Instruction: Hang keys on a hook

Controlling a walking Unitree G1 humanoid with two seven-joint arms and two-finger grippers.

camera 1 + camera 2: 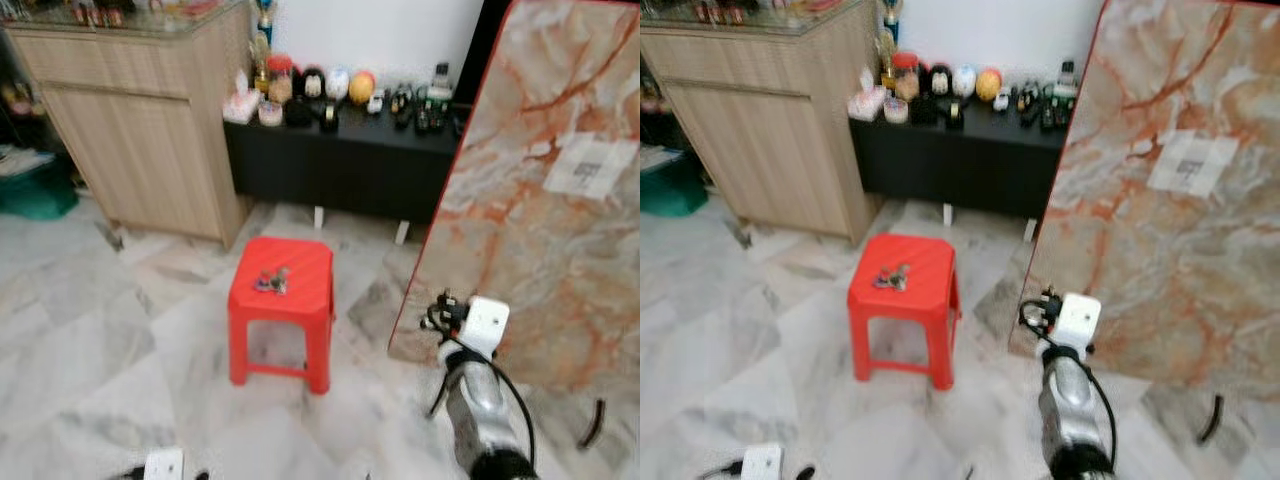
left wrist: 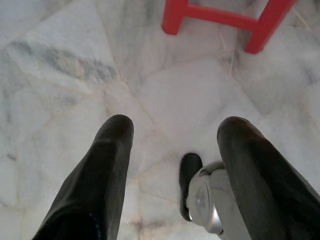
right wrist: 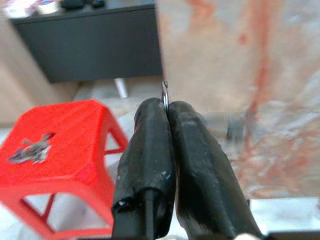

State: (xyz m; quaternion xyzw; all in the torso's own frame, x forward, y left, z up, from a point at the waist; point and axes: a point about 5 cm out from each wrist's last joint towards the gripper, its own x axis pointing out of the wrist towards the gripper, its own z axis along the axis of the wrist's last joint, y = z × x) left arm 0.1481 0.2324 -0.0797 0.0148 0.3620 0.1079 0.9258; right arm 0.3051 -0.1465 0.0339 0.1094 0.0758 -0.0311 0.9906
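Right wrist view, right tool pinched on thin hook, keys apart on red stool

- stool sits out on the floor pretty much in the middle, keys lying on its seat
- behind it, a low bench against the wall, loaded with small stuff (bottles, jars, can't really tell)
- cabinet stands left of the bench, right beside it
- big slab leans upright to the right of the stool
- right gripper is up between stool and slab; left gripper hangs low over the floor, near the stool's legs
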